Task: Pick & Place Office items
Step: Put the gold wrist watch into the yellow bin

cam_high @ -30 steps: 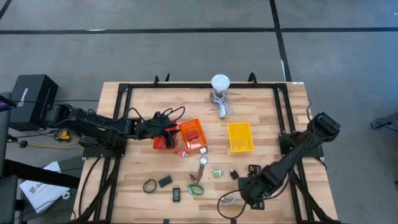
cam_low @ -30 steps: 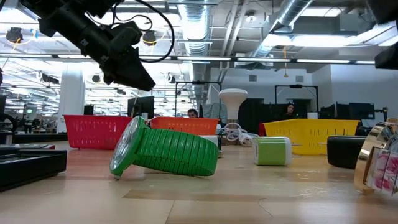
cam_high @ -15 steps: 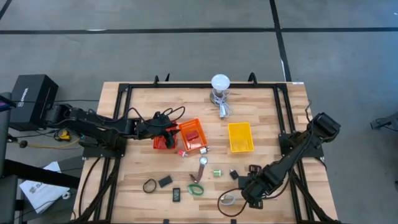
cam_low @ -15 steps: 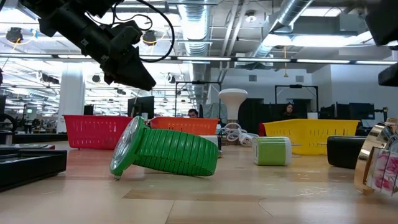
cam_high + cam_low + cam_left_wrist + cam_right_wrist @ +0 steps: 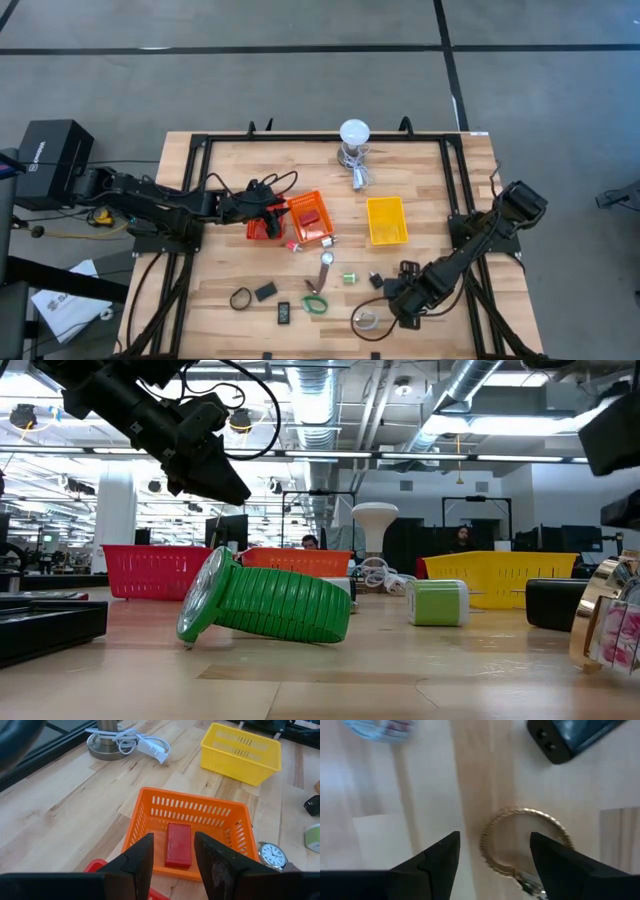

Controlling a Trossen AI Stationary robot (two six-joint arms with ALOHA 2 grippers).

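Observation:
Small office items lie scattered on the near half of the table: a black band ring (image 5: 241, 298), black blocks (image 5: 265, 291), a green band ring (image 5: 315, 303), a watch (image 5: 326, 262) and a gold band ring (image 5: 366, 320). My right gripper (image 5: 495, 855) hangs open above the gold ring (image 5: 527, 840), pointing steeply down and clear of it, with a black block (image 5: 570, 737) just beyond. My left gripper (image 5: 172, 862) stands open in the air over the red basket (image 5: 262, 230). It faces the orange basket (image 5: 192, 825), where a red block (image 5: 178, 845) lies.
A yellow basket (image 5: 386, 220) stands right of the middle. A white-domed lamp (image 5: 353, 135) with a coiled cable stands at the far edge. A dark metal frame (image 5: 200, 150) runs round the table. In the low view the green band (image 5: 265, 605) lies on its side in front.
My right gripper has sunk toward the gold band ring at the near right of the table, staying open. In the low view its dark body has come down into the upper right corner. My left gripper has kept still.

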